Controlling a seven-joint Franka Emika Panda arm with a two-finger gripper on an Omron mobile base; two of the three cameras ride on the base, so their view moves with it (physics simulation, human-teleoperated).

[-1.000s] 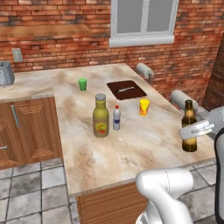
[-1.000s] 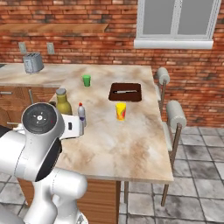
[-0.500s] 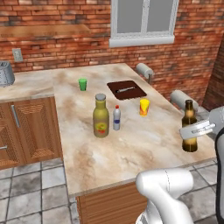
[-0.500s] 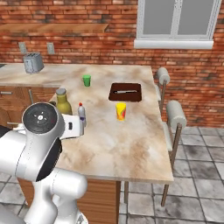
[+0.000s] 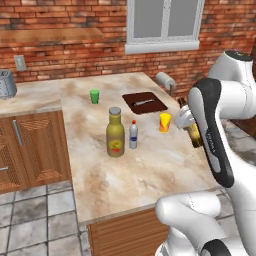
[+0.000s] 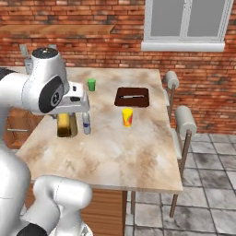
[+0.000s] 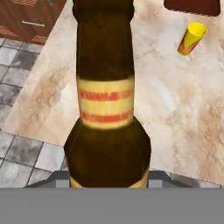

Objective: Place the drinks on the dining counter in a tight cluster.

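Change: the arm has swung up and inward; a moment ago the brown glass bottle (image 7: 107, 109) stood low at the right edge of the left base view, and now it hangs at centre right, above the dining counter (image 5: 145, 170).
Pincer: the gripper (image 5: 189, 123) is clamped on the brown bottle, whose neck runs up the middle of the hand view.
Cluster so far: the olive-yellow bottle (image 5: 115, 133) and the small red-capped bottle (image 5: 133, 135) stand just beside each other at centre left.
Nearby: a yellow cup (image 5: 165, 122) stands off to one side of the pair and the held bottle.
Meaning: the third drink appears to be in transit toward the pair; setting it down remains.
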